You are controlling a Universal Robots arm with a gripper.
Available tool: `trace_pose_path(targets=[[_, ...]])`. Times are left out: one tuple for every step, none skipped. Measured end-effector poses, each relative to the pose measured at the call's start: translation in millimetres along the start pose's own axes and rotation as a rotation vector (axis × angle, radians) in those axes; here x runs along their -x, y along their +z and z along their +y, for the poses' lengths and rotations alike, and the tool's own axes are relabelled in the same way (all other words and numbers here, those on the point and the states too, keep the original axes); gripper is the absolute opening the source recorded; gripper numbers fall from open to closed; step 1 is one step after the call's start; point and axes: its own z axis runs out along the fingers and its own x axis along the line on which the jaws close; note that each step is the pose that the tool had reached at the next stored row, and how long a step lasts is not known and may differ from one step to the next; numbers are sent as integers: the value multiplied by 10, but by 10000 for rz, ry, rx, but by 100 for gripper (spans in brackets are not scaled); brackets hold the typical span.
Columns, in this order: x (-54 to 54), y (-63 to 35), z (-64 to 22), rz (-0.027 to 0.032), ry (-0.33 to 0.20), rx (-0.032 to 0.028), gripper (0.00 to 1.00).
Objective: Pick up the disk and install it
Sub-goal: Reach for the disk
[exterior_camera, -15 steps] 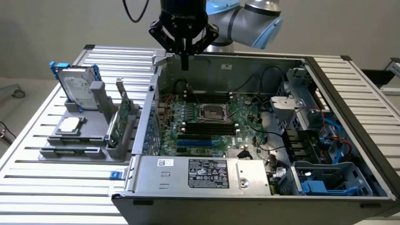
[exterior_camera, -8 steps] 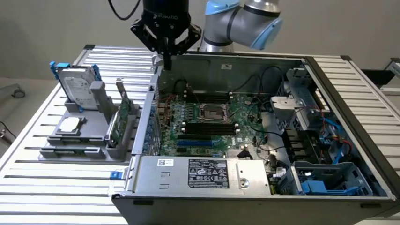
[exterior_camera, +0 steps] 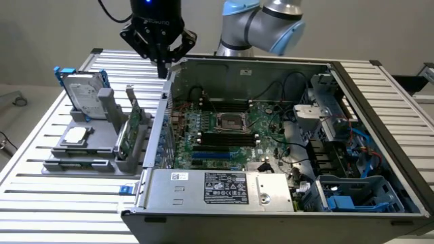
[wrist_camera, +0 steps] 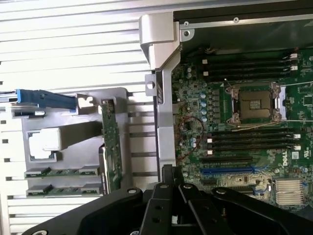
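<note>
The disk point(exterior_camera: 84, 95) stands upright at the back of a grey holder point(exterior_camera: 81, 163) on the exterior view's left, a silver-grey drive with a white label and a blue frame. From the wrist view I see its blue top edge point(wrist_camera: 45, 99). My gripper point(exterior_camera: 162, 70) hangs above the back left corner of the open computer case point(exterior_camera: 224, 187), to the exterior view's right of the disk and apart from it. Its black fingers point(wrist_camera: 167, 172) are shut together with nothing between them.
The grey holder also carries a small square processor chip point(exterior_camera: 76, 134) point(wrist_camera: 44, 142) and an upright green circuit card point(exterior_camera: 129, 133) point(wrist_camera: 111, 149). The case's motherboard point(exterior_camera: 230, 127) lies exposed, with a blue drive cage point(exterior_camera: 352, 197) at the front right. Everything rests on a slatted metal table point(exterior_camera: 61, 213).
</note>
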Motion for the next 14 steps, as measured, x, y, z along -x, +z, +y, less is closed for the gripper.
trace_pose_path(targets=[[-49,15,-4,1,1,-1,11],[-92,28,-8,0,1,0,11],[-136,41,-12,1,0,-2,11],[-181,53,-15,0,0,-1,11],[-225,63,-19,0,0,-1,11],[-270,72,-21,-1,1,-5,11],[-317,83,-19,-1,0,-15,11],[-362,99,-12,-1,1,-20,11],[-407,118,-2,-3,3,-24,11],[-452,134,12,-3,2,-26,11],[-498,149,29,-6,1,-27,11],[-544,165,47,-10,3,-27,11],[-588,179,67,-21,1,-26,11],[-628,190,89,-49,-1,-24,11]])
